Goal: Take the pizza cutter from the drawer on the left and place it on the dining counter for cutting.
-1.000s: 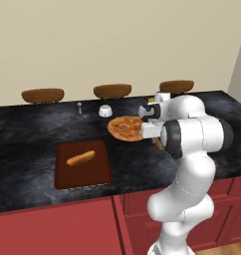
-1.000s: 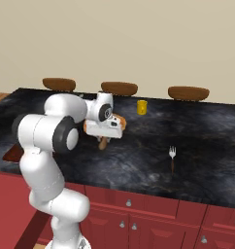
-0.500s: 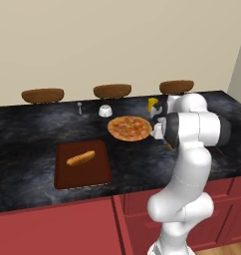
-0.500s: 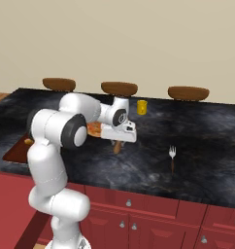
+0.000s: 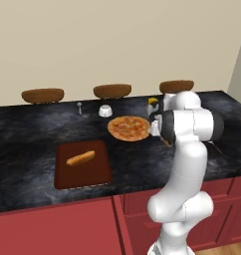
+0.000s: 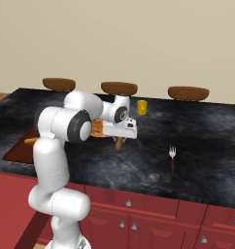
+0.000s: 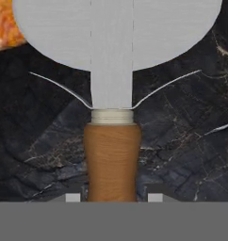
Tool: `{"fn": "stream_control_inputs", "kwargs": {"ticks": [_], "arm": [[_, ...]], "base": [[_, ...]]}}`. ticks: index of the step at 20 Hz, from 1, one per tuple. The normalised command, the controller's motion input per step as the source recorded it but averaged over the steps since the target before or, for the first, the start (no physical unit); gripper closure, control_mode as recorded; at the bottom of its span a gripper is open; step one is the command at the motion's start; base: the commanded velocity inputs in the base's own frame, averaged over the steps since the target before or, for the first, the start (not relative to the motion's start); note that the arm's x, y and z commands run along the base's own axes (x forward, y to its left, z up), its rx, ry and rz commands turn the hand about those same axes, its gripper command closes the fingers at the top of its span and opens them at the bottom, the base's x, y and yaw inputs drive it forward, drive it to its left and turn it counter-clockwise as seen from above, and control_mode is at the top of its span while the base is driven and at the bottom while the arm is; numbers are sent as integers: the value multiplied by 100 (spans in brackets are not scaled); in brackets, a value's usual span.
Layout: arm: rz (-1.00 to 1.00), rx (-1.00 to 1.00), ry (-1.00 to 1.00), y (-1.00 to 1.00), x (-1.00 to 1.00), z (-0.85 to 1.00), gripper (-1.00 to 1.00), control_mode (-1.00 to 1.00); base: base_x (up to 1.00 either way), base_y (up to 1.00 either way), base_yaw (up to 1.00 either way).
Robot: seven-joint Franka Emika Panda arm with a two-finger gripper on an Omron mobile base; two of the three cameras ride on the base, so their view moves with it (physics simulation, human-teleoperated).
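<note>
Wood fills the space between my fingertips: the pizza cutter (image 7: 111, 155) stands with its orange-brown handle pinched in my jaws, and its broad grey wheel spreads out ahead of me, cut off by the top edge of the hand view. My gripper (image 7: 111, 197) shows just two small pale tips (image 7: 72, 197) flanking the handle, their lower parts lost under the frame edge. Beyond the wheel lies the dining counter (image 7: 191, 141), black with grey veins, and off to one far corner ahead of my jaws a sliver of the pizza (image 7: 5, 23) peeks in, mostly hidden by the wheel. From the right base view my gripper (image 6: 120, 137) hangs low over the counter (image 6: 197, 121) with the handle (image 6: 119, 143) poking out beneath it; whether the cutter touches the stone I cannot tell. The fork (image 6: 172, 156) lies well apart to one side, a yellow cup (image 6: 142, 107) stands beyond me. In the left base view my own arm hides my hand, and the cutting board (image 5: 82, 164) carries a small loaf (image 5: 80, 158) nearer the camera than the pizza (image 5: 128, 127).
</note>
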Motion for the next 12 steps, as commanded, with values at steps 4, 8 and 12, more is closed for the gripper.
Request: {"fn": "stream_control_inputs", "kwargs": {"ticks": [4,8,12], "arm": [[0,0,0,0,47,-17,100,-100],[0,0,0,0,33,-22,100,-100],[0,0,0,0,16,-25,100,-100]], "base": [[0,0,0],[0,0,0],[0,0,0]]}}
